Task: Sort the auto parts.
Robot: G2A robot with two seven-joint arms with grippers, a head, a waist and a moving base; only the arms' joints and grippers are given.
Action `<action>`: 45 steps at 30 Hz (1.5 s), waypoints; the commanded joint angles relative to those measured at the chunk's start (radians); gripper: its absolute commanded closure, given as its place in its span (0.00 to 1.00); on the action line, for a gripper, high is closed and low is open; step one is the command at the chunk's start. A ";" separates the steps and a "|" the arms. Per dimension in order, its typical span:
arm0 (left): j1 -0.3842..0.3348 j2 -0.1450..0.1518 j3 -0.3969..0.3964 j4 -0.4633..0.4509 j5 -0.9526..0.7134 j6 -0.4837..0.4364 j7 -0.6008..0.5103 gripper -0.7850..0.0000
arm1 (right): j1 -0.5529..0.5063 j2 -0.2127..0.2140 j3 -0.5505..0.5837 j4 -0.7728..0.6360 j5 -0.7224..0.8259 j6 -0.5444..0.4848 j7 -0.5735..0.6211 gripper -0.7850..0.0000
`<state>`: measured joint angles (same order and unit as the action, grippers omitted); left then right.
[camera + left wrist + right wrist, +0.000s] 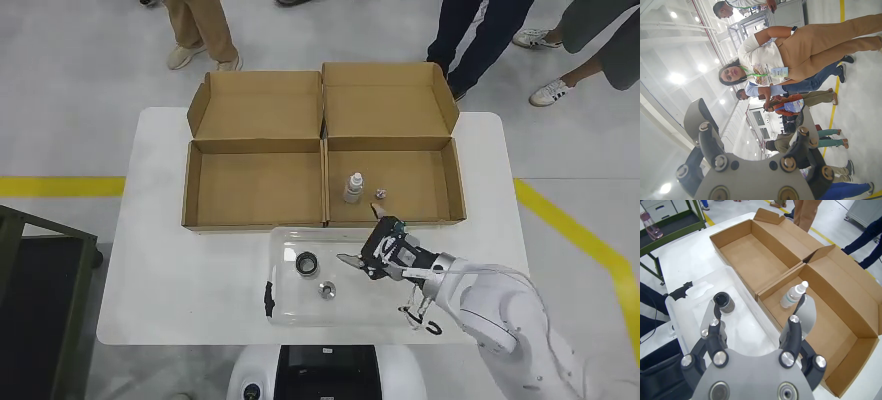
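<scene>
sorting step in hand, as we judge it: picking a further part from the clear plastic tray [300,232]. the right gripper [360,238] hangs above the tray's edge nearest the boxes, jaws spread wide and grasping nothing. the left gripper [749,111], also released and bare, points up into the room. in the tray lie a short dark metal cylinder [307,263] and, apart from it, a small silver ring-like part [327,290]. the right brown cardboard box [420,185] holds an upright white spray bottle [353,187] with a small pale part [380,194] just beside it. the left brown cardboard box [255,190] shows its bare floor. the next move, we judge, calls for lowering over the cylinder, straddling it, then closing.
</scene>
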<state>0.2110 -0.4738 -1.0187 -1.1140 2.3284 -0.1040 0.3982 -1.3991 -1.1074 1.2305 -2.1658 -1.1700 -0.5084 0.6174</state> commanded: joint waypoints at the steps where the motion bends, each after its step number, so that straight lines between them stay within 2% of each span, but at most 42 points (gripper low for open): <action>1: 0.000 0.000 0.000 0.000 0.000 0.000 0.000 0.00 | 0.002 0.000 -0.021 0.006 -0.022 -0.025 -0.016 0.11; 7: 0.000 0.000 0.000 0.000 0.000 0.000 0.000 0.00 | 0.037 -0.004 -0.114 0.042 -0.106 -0.076 -0.027 0.08; 11: 0.000 0.000 0.000 0.000 0.000 0.000 0.000 0.00 | 0.072 -0.012 -0.178 0.077 -0.158 -0.071 -0.018 0.11; 17: 0.000 0.000 0.000 0.000 0.000 0.000 0.000 0.00 | 0.123 -0.027 -0.267 0.127 -0.199 -0.055 -0.010 0.07; 25: 0.000 0.000 0.000 0.000 0.000 0.000 0.000 0.00 | 0.186 -0.046 -0.334 0.199 -0.200 -0.031 0.008 0.16; 34: 0.000 0.000 0.000 0.000 0.000 0.000 0.000 0.00 | 0.255 -0.068 -0.388 0.280 -0.169 -0.007 0.050 0.19; 45: 0.000 0.000 0.000 0.000 0.000 0.000 0.000 0.00 | 0.318 -0.091 -0.431 0.361 -0.121 -0.001 0.071 0.29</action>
<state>0.2110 -0.4738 -1.0187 -1.1140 2.3284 -0.1040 0.3982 -1.0853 -1.1966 0.8034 -1.8110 -1.2926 -0.5116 0.6874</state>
